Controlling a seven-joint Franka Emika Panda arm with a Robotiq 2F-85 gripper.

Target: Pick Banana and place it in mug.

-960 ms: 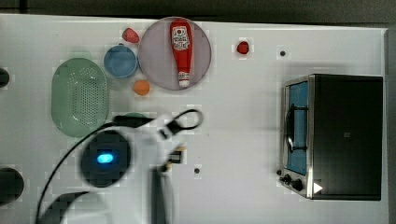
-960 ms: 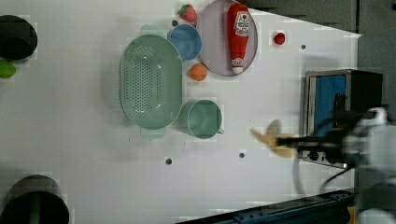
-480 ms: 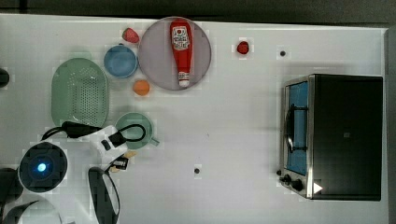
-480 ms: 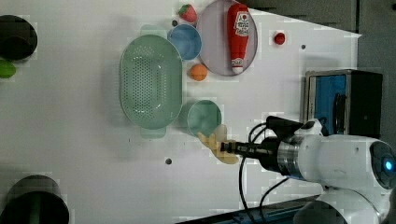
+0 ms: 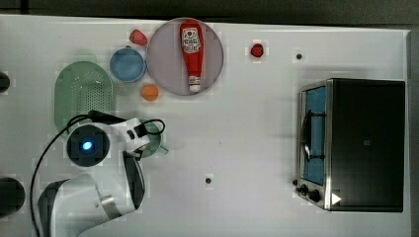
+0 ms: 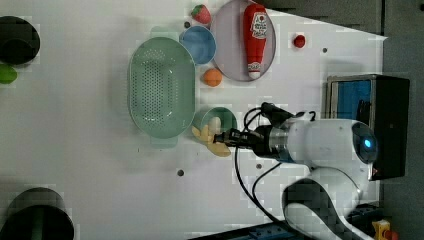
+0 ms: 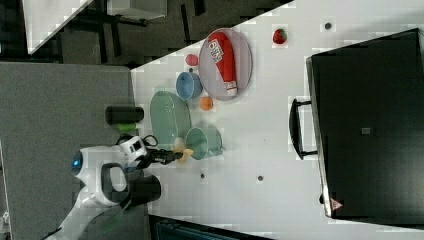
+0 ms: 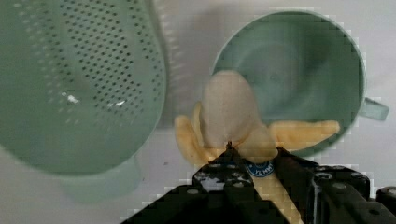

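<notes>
The half-peeled yellow banana hangs in my gripper, which is shut on its stem end. In the wrist view the banana sits over the rim of the teal-green mug, partly above its opening and partly above the gap beside the colander. The mug stands upright on the white table, its handle pointing away from the colander. In the right view the gripper holds the banana just at the mug's edge. My arm covers part of the mug in the top view.
The large pale green colander lies right beside the mug. Farther off are a blue cup, an orange ball, a plate with a ketchup bottle, and a toaster oven at the top view's right.
The arm has carried the banana across the table to the mug's rim, moving leftward in the left view; half a second ago the banana was just short of the mug.
</notes>
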